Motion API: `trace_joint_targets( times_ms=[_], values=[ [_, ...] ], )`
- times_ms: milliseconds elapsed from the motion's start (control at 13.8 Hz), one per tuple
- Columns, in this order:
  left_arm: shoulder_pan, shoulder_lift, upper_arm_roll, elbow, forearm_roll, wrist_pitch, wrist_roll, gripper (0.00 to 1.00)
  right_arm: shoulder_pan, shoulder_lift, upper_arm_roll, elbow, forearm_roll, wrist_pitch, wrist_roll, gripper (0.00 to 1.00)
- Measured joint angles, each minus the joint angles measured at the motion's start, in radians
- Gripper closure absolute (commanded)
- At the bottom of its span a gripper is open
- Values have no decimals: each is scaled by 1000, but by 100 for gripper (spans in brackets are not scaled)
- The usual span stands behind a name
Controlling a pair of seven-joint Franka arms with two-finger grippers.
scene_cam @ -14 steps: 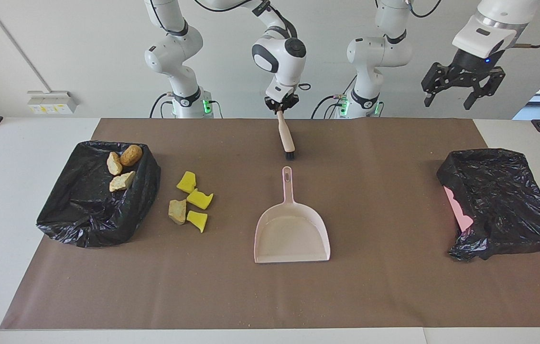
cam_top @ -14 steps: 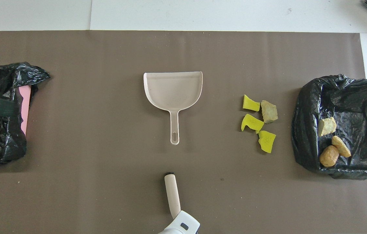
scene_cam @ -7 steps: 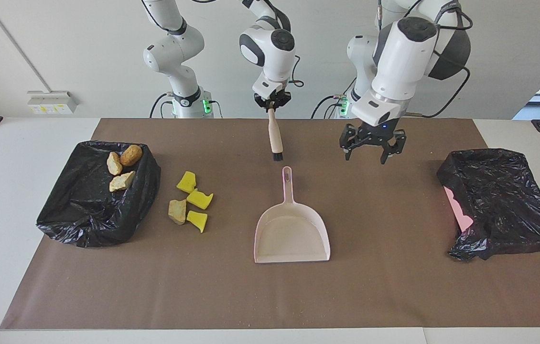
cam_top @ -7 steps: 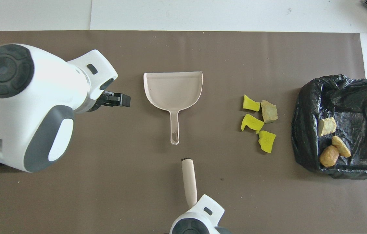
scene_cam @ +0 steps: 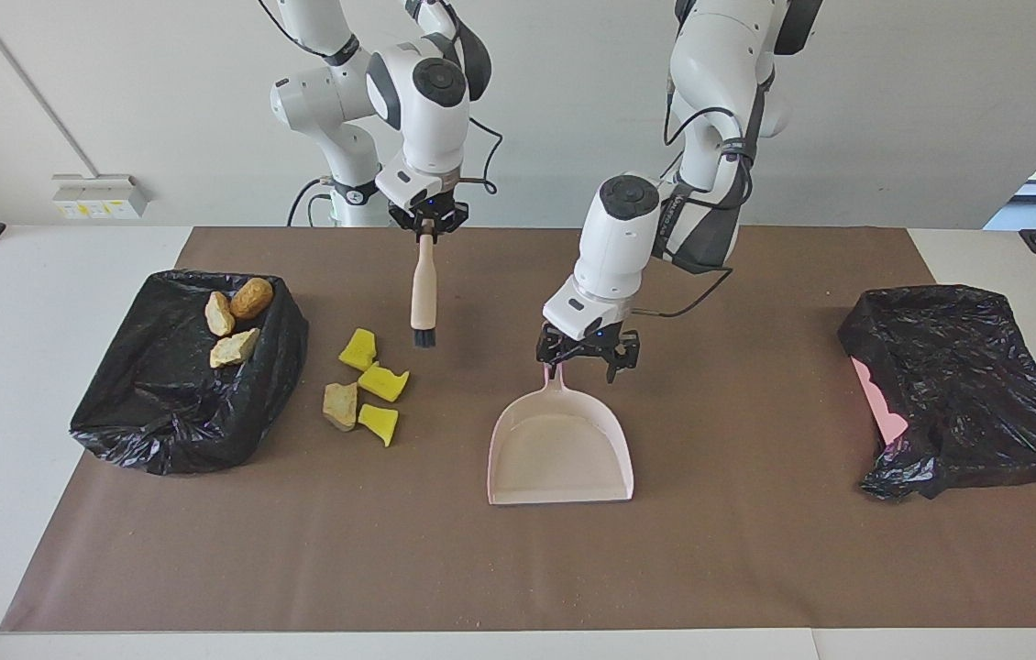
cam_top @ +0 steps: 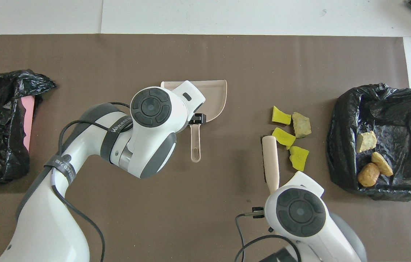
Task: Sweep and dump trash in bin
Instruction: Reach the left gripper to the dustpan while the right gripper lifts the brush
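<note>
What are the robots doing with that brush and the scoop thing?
They are cleaning up. The right tool holds a brush up, beside the yellow and tan scraps on the mat. The left tool is open over the pink dustpan's handle. Three scraps already sit in the black bin.

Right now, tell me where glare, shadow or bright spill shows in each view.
Facing view: daylight spills in at the window corner, the black bin bag glints, and the brush casts a faint shadow. Overhead view: the other bag shows speckled glare; the left arm hides part of the dustpan.
</note>
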Motion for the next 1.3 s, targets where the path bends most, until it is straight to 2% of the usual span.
trace_joint_targets(
  times_ms=[145, 290, 362, 435, 507, 580, 724, 869, 1014, 1304],
  values=[
    [-29, 26, -1, 0, 0, 15, -8, 0, -121, 54, -1, 21, -33, 74, -125, 100],
    [-41, 33, 0, -1, 0, 14, -12, 0, -206, 122, -2, 86, -98, 89, -196, 100],
    [-42, 33, 0, -2, 0, 11, -12, 4, -231, 152, -2, 121, -121, 89, -218, 100],
    [-47, 33, 0, -7, 0, 7, -12, 12, -247, 178, -2, 151, -139, 89, -233, 100],
    [-55, 32, -1, -17, 0, 3, -12, 26, -255, 199, -2, 173, -162, 90, -239, 100],
    [-62, 32, -1, -27, 0, 1, -12, 48, -258, 220, -2, 189, -186, 94, -239, 100],
    [-67, 32, -1, -38, 0, -7, -13, 75, -266, 268, -1, 213, -232, 109, -239, 100],
    [-67, 29, 2, -39, 6, -9, -13, 84, -284, 312, -1, 220, -288, 122, -239, 100],
    [-65, 24, 9, -37, 44, -10, -10, 98, -308, 345, -2, 219, -329, 122, -240, 100],
    [-62, 4, 15, -32, 84, -50, 19, 100, -302, 376, 10, 218, -334, 72, -255, 100]
  ],
)
